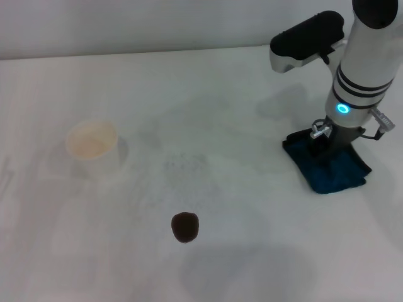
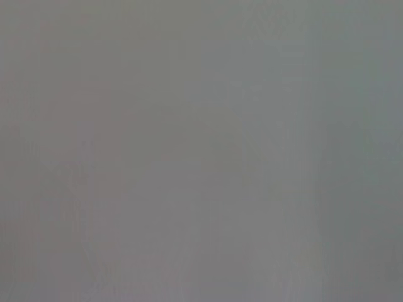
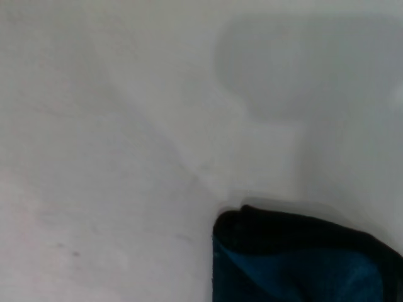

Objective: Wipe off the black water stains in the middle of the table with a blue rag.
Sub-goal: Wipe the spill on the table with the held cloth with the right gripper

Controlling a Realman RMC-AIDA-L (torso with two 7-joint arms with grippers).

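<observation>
Head view: right gripper (image 1: 329, 143) atop blue rag (image 1: 330, 168)

Wide white matte table (image 1: 239, 82), spreading out on every side of the right gripper (image 1: 326, 148). Pale grey wall (image 1: 126, 25) past the far edge, behind that gripper. Soft, even light; blurred grey shadows (image 1: 283, 100) on the tabletop just behind the gripper.
</observation>
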